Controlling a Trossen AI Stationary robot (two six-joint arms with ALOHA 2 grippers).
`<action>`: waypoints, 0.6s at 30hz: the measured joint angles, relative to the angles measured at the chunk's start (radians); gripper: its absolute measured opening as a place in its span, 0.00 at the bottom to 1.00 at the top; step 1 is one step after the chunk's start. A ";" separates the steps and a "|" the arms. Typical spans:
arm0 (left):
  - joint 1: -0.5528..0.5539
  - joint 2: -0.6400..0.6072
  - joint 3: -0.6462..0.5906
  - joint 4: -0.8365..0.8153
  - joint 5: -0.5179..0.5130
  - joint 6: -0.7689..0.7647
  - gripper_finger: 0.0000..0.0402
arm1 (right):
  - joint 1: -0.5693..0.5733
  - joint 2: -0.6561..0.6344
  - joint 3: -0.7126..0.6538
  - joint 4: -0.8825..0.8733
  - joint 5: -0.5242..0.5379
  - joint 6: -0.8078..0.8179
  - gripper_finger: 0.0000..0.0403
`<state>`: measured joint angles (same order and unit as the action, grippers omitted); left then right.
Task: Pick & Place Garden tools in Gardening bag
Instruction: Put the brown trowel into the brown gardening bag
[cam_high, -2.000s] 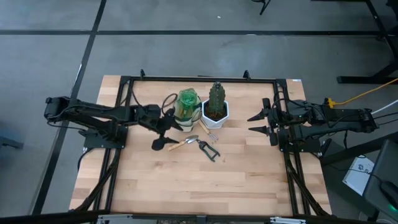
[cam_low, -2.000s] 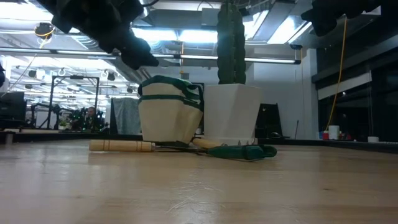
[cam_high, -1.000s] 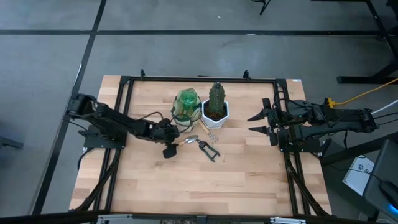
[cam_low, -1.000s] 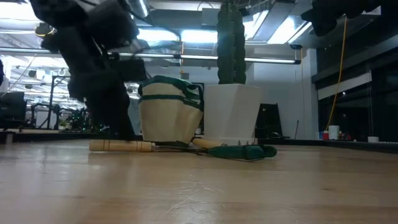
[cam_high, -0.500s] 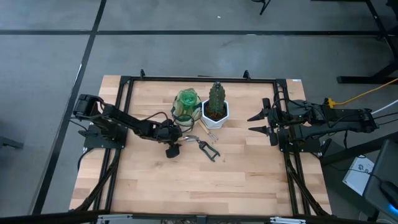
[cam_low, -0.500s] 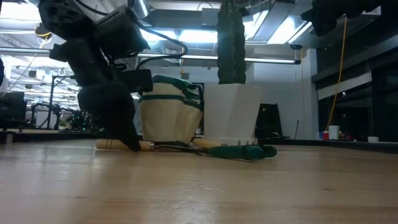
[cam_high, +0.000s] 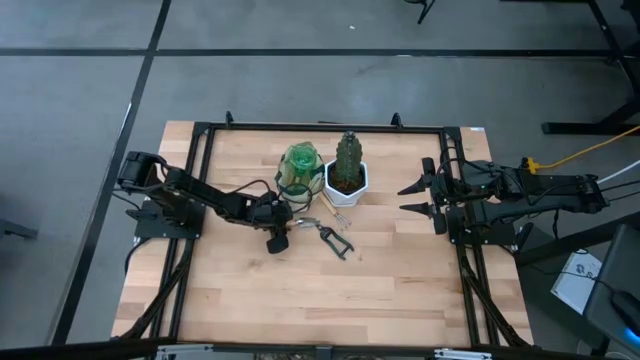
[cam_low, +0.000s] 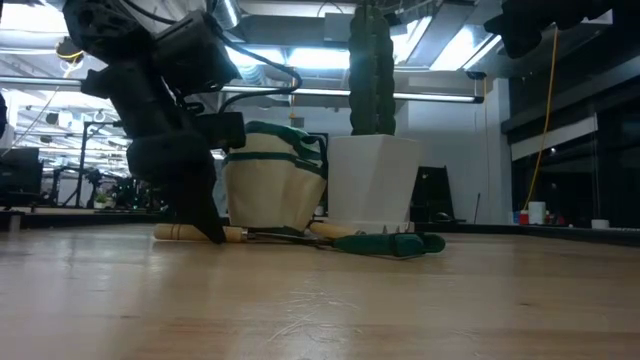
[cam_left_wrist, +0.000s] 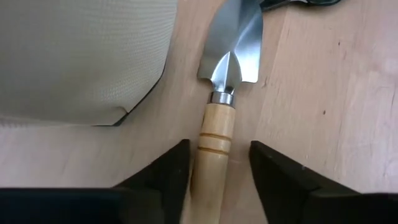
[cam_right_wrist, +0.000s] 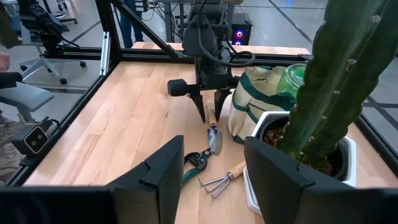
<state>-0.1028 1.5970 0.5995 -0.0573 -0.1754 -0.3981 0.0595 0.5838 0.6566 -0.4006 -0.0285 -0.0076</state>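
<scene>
The wooden-handled trowel (cam_left_wrist: 217, 134) lies flat on the table beside the beige bag (cam_high: 299, 178). My left gripper (cam_high: 279, 239) is open and low over the trowel. One finger stands on each side of the handle (cam_left_wrist: 214, 158), near the handle's middle. The green spray bottle (cam_high: 301, 160) stands inside the bag. The pruning shears (cam_high: 337, 241) and the hand fork (cam_high: 338, 213) lie on the table near the white pot. My right gripper (cam_high: 408, 196) is open and empty at the table's right. My left gripper comes at the trowel's handle (cam_left_wrist: 214, 158) slanting down from the table's left, with its fingers (cam_left_wrist: 166, 177) along either side of the handle. A gap shows at one finger. I cannot tell whether the other finger touches the wood. The trowel lies flat on the table.
The cactus in its white hexagonal pot (cam_high: 346, 177) stands right of the bag and close to the tools. Black frame rails (cam_high: 320, 128) run around the work area. Bare wood (cam_high: 320, 300) lies toward the near edge.
My left gripper has gone down and toward the table's right, coming to the trowel's handle with its fingers open on either side. For the last half second it has kept still. The tools and the bag stay where they were.
</scene>
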 joint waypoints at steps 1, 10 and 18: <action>0.000 0.000 0.000 -0.002 0.002 -0.001 0.35 | 0.000 0.000 0.000 0.000 0.000 0.000 0.43; -0.008 -0.019 0.001 -0.041 0.047 -0.051 0.15 | 0.000 0.000 0.000 0.000 0.000 0.000 0.43; -0.073 -0.135 -0.008 -0.163 0.058 -0.097 0.15 | 0.000 0.000 0.000 0.000 0.000 0.000 0.43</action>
<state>-0.1758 1.4625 0.5913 -0.2204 -0.1174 -0.4949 0.0597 0.5835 0.6567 -0.4007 -0.0288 -0.0075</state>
